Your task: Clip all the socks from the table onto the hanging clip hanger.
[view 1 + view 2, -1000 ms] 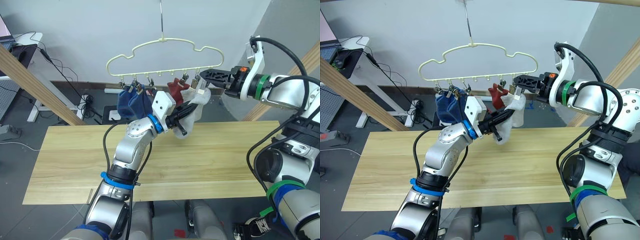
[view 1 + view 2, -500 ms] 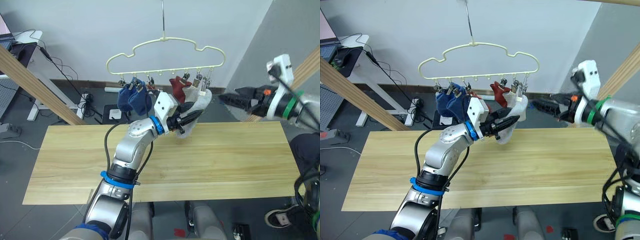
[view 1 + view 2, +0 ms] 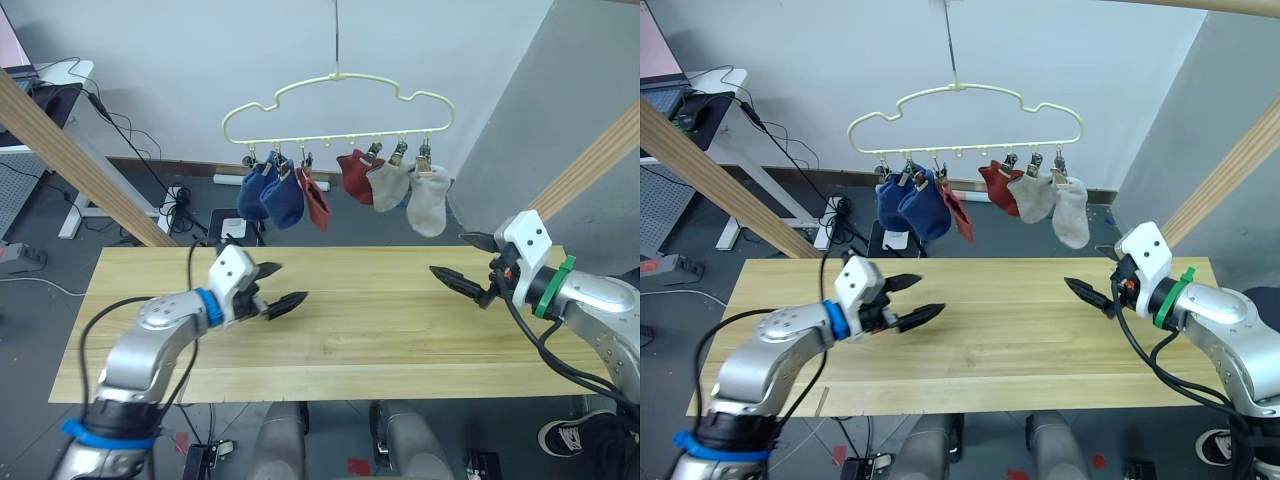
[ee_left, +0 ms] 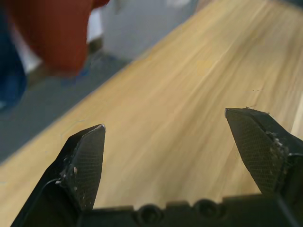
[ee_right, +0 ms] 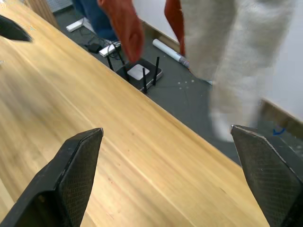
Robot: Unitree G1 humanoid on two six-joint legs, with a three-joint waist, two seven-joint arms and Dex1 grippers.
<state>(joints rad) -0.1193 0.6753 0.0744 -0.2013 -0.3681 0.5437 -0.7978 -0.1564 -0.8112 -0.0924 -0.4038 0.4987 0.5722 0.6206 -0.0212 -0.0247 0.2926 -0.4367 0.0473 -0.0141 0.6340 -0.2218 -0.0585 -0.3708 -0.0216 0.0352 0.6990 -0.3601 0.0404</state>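
You're looking at a finished hang, by the look of it. All six short fabric ankle socks are now hanging from the thin pale-yellow wire clip hanger [image 3: 338, 108] w/ the wavy top, up at 12 o'clock above the desk: two blue socks [image 3: 271, 194] at the 9 o'clock end of the bar, a rust-red sock [image 3: 316, 196] next, a second rust-red sock [image 3: 356, 174] past the middle, then two light grey socks [image 3: 412, 193] at the 3 o'clock end.

What's just changed: a sec ago the left gripper [image 3: 277, 288] was up under the last grey sock and the right gripper [image 3: 458, 262] was at the clips; half a sec ago the right was already pulling off toward 3 o'clock. Now both arms are dropping low over the wide light wooden-plank desk [image 3: 370, 320], left at approx 8 o'clock, right at approx 4 o'clock, well apart from the hanger. That last grey sock is hanging on its own clip, no support.

Jaws on both: standing wide apart, holding nothing; both wrist views are showing bare plank between the black fingers [image 4: 83, 161].

No sock is lying on the desk planks. My read: clipping is done, arms are retreating; nothing left to fetch.
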